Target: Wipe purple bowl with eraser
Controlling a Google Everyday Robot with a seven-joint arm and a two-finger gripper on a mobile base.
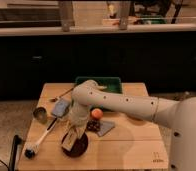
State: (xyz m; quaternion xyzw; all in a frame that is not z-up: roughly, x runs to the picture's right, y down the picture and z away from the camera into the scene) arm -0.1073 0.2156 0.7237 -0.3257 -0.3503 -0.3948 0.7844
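The purple bowl (80,148) sits on the wooden table (136,150) near its front edge, left of centre. It looks dark, almost black. My gripper (72,134) hangs at a slant over the bowl's left part, at the end of the white arm (116,102). It is shut on the eraser (68,142), a pale tan block. The eraser's lower end lies in the bowl at its left rim. The arm hides the bowl's back edge.
A green tray (110,83) stands at the back. A metal cup (40,114), a grey-blue block (61,107) and a white-handled brush (43,137) lie to the left. An orange ball (96,113), a small dark object (92,126) and a grey flat piece (106,128) lie right of the bowl.
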